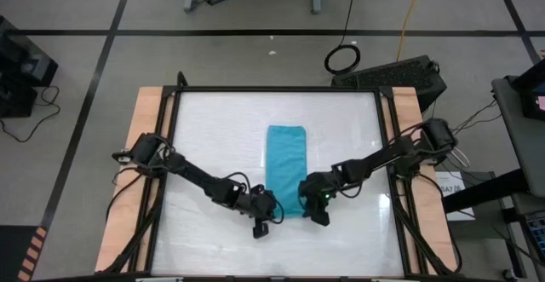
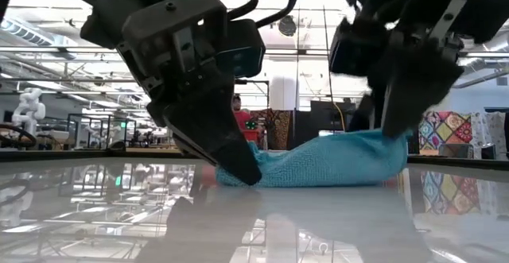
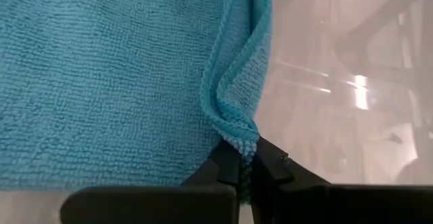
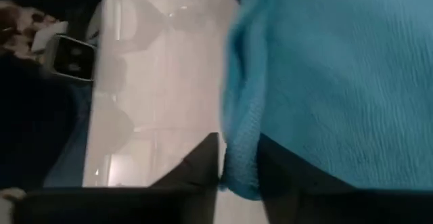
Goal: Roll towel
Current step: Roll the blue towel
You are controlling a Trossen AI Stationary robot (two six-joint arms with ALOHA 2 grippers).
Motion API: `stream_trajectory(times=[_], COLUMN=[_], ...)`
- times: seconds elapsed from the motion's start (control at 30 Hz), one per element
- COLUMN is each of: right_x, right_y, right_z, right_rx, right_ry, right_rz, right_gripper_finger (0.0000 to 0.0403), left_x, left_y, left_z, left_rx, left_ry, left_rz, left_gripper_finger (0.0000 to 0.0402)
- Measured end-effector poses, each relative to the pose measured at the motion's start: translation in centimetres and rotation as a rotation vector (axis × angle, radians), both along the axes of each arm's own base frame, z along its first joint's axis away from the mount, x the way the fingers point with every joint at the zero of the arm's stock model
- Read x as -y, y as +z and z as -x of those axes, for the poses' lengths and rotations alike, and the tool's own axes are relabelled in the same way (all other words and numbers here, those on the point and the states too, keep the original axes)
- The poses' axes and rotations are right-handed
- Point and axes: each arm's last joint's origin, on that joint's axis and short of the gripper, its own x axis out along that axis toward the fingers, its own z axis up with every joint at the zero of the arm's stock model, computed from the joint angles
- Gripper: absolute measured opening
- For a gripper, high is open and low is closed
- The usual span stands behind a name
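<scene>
- One large room lay all around the towel (image 1: 286, 164): a grey floor (image 1: 77, 60) crossed by dark tape lines, a coiled black cable (image 1: 342, 58) on it beyond the towel's far end, and, in the low view, a workshop with ceiling lights, a patterned quilt (image 2: 447, 129) off to the side, and a person in a red top (image 2: 238, 114) standing far behind the towel.
- One table (image 1: 213, 137) carried the towel at its middle; its top was white and glossy, mirroring the room and the arms, framed by a dark rail with bare wood strips (image 1: 140, 146) on either side.
- Two dark arms reached in from opposite sides of the table and met at the towel's near end.
- One turquoise towel lay flat as a long strip, its far end toward the back rail, its near end lifted and bunched off the surface.
- One left gripper (image 1: 267, 214) sat at the towel's near left corner, its fingers (image 3: 226, 166) drawn narrow and pinching the folded hem.
- One right gripper (image 1: 315, 205) sat at the towel's near right corner, its fingers (image 4: 199, 160) parting around the edge of the cloth, which wrapped down between them.
</scene>
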Motion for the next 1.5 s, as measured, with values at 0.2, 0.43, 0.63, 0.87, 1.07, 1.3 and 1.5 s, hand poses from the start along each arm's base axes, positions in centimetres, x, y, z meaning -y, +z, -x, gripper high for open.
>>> stream_trajectory(times=[0.2, 0.43, 0.63, 0.87, 1.07, 1.3, 1.5], right_x=[-0.4, -4.9, -7.4, -8.8, -9.0, -8.5, -7.4], right_y=[2.7, 3.3, 1.4, -0.2, -1.2, -2.0, -2.2], right_z=[1.0, 3.4, 4.4, 4.6, 4.0, 2.5, 2.2], right_rx=[0.156, 0.373, 0.439, 0.509, 0.477, 0.413, 0.340], right_ry=[0.112, 0.362, 0.540, 0.691, 0.726, 0.724, 0.634], right_rz=[0.135, 0.588, 0.935, 1.156, 1.263, 1.288, 1.240], right_gripper_finger=[0.0165, 0.0175, 0.0175, 0.0175, 0.0159, 0.0144, 0.0138], left_x=[-0.4, -0.9, -1.1, -1.2, -1.3, -1.2, -1.2], left_y=[0.1, 0.2, 0.2, 0.2, 0.2, 0.3, 0.4], left_z=[-0.2, -0.5, -0.7, -0.7, -0.8, -0.9, -0.9], left_rx=[0.004, 0.022, 0.019, 0.014, 0.012, 0.022, 0.022], left_ry=[-0.003, 0.014, 0.026, 0.042, 0.048, 0.043, 0.039], left_rz=[0.020, 0.035, 0.062, 0.086, 0.094, 0.115, 0.120], left_gripper_finger=[0.0013, 0.0014, 0.0014, 0.0014, 0.0015, 0.0015, 0.0015])
